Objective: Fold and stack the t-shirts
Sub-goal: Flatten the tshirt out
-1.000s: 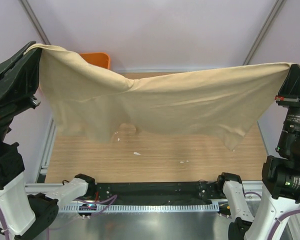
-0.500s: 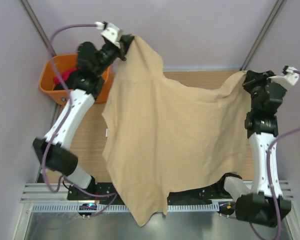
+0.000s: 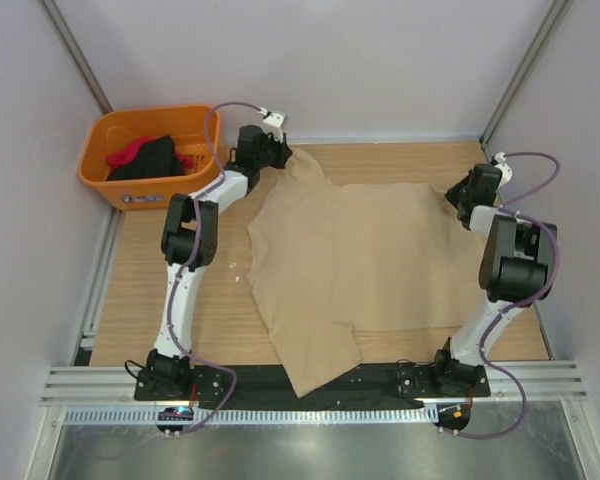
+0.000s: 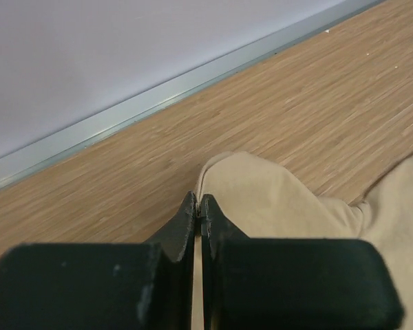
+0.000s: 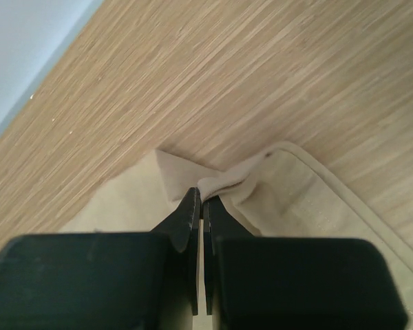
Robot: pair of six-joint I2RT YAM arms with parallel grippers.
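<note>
Change: half a second ago the tan t-shirt (image 3: pixel 370 260) hung lifted between the two arms. Both arms have since come down, and it now lies spread on the table (image 3: pixel 180 300).
Tan t-shirt: one, lying mostly flat across the middle and right of the table, with shallow wrinkles. Its near end narrows to a flap that runs over the table's front edge onto the dark strip between the arm bases.
Far-left corner: drawn to a point toward the back of the table, where the left gripper (image 3: pixel 280 158) meets it.
Left gripper: one, with its jaws pressed together on the rounded edge of tan cloth just past its tips (image 4: pixel 198 203).
Right gripper: one, with its jaws closed on a small bunched fold of the same shirt (image 5: pixel 198 196), at the shirt's far-right corner (image 3: pixel 456 198).
Other shirts: one red piece (image 3: pixel 130 152) and one black piece (image 3: pixel 158 160), bundled together. How many garments the bundle holds is hard to tell from above.
Orange basket: one (image 3: pixel 115 190), at the far-left corner of the table, holding the red and black cloth, apart from the tan shirt.
Arms: two, both stretched forward and low over the table.
</note>
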